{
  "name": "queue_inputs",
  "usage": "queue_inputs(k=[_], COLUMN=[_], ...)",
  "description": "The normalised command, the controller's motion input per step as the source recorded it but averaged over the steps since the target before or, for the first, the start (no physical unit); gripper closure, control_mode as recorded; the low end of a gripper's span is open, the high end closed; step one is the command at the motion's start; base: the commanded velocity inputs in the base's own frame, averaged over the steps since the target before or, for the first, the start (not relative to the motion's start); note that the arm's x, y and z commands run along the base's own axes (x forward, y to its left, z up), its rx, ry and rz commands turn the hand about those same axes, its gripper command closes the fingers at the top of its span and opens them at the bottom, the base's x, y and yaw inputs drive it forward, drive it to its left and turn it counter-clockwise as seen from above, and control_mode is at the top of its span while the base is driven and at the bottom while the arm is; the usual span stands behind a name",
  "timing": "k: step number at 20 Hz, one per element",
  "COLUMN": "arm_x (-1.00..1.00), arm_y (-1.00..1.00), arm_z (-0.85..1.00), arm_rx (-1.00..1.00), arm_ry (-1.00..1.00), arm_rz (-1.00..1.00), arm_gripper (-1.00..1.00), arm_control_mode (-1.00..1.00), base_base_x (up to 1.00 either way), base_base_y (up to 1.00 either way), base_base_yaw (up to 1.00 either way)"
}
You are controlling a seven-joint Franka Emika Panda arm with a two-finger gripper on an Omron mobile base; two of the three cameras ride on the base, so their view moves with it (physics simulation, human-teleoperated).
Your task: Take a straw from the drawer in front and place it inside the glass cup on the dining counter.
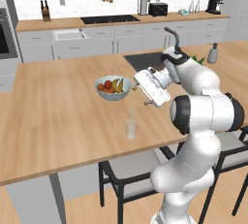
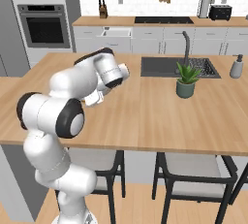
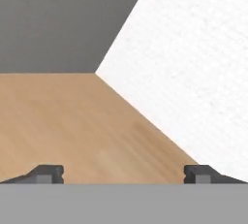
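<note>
Already, from the left base view, we see the straw (image 1: 131, 115) standing in the glass cup (image 1: 131, 130) on the worktop (image 1: 53, 116), our claw (image 1: 139, 88) nearby beside the fruit bowl (image 1: 112, 88). From the right, our arm hides the cup. Through the hand view, the fingertips (image 3: 47, 173) are spread, empty. A careless swing could topple the cup.

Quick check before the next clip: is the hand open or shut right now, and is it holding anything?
Hand: open, fingertips wide apart, nothing between them. The straw stands in the glass cup.
</note>
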Motion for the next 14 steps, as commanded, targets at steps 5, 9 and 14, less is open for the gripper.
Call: queue_inputs(k=[5,9,14], arm_x=[-1.00,-1.00,-0.85], arm_y=[0.10,0.32,0.44], arm_z=[0.25,0.09,0.00], arm_rx=[-0.36,-0.38,-0.35], arm_ry=[-0.75,-0.68,-0.47], arm_rz=[0.00,0.00,0.00], arm_gripper=[-1.00,-1.00,-1.00], arm_control_mode=[-1.00,-1.00,-1.00], base_base_x=[0.00,0.00,0.00], base_base_y=[0.00,0.00,0.00], base_base_yaw=[0.00,0.00,0.00])
